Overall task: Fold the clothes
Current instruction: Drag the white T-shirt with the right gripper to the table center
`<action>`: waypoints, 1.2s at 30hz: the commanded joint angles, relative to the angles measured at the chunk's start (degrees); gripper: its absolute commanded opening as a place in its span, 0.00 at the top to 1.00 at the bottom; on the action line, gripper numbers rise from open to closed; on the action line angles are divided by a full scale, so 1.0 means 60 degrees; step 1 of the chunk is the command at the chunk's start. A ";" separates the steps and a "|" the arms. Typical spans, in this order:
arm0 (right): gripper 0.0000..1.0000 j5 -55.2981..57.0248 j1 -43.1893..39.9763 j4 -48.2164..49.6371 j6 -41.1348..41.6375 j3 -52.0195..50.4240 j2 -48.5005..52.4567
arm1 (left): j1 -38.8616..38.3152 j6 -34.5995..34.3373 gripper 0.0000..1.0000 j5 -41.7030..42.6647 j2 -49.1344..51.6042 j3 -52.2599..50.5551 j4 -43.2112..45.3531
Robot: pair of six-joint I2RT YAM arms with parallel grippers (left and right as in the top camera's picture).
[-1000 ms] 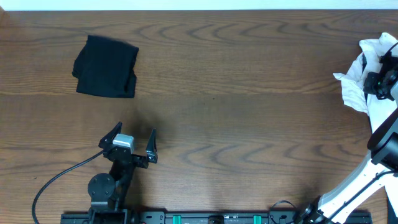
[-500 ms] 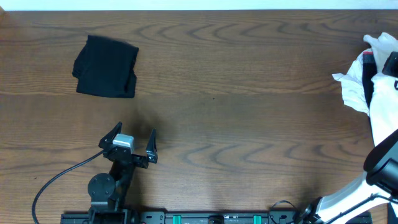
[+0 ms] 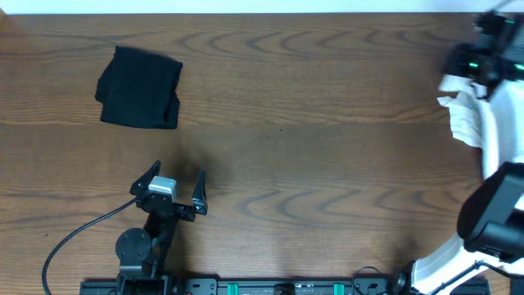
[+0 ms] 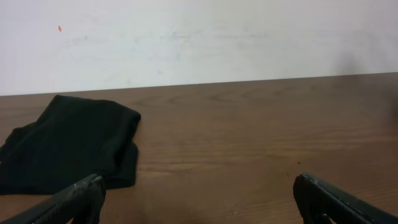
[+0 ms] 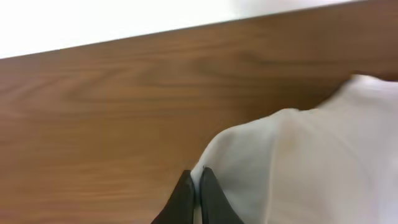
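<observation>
- While one black garment [image 3: 139, 88] lies folded into a compact block at the far left of the table [image 3: 327, 164], the task is judged only partly done.
- White garment [image 3: 465, 119]: bunched and unfolded at the far right edge of the table. It is partly hidden under the right arm and partly cut off by the overhead view. No print or lettering can be made out on it.
- Right gripper [image 5: 195, 180]: fingers pressed together. In the wrist view they appear to pinch a raised edge of the white garment. The overhead view of this gripper is blurred and confirms nothing further.
- Left gripper [image 3: 178, 170]: fingers spread wide and holding nothing. It sits near the front of the table, well apart from the black garment ahead of it.
- Work left, as judged: the white garment has to be brought onto the open wood, spread flat and folded. A third garment, a dark one, is visible in the pile at the right edge.
- Surroundings: a cable [image 3: 74, 238] loops from the base of the left arm at the front left. A pale wall [image 4: 186, 37] stands beyond the far edge of the table.
- Obstructions: no object lies between the white garment and the middle of the table.
- Risks, as judged: the garment sits at the table edge and could slip off. A pinch at a single point would leave the cloth hanging bunched rather than flat.
</observation>
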 commanded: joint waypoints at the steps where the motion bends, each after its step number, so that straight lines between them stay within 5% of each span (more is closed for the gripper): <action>1: 0.99 -0.1049 0.1610 -0.0018 0.1013 -0.0025 -0.0284 | -0.0022 0.0164 0.02 0.0025 -0.0066 -0.0164 -0.0321; 18: 0.99 -0.0182 0.9238 0.0459 0.0903 -0.0025 0.1643 | -0.0022 0.0164 0.02 0.0029 -0.0066 -0.0168 -0.0321; 36: 0.99 -0.0801 1.0440 0.0208 0.0525 -0.0025 0.1585 | -0.0022 0.0160 0.02 0.0029 -0.0066 -0.0168 -0.0321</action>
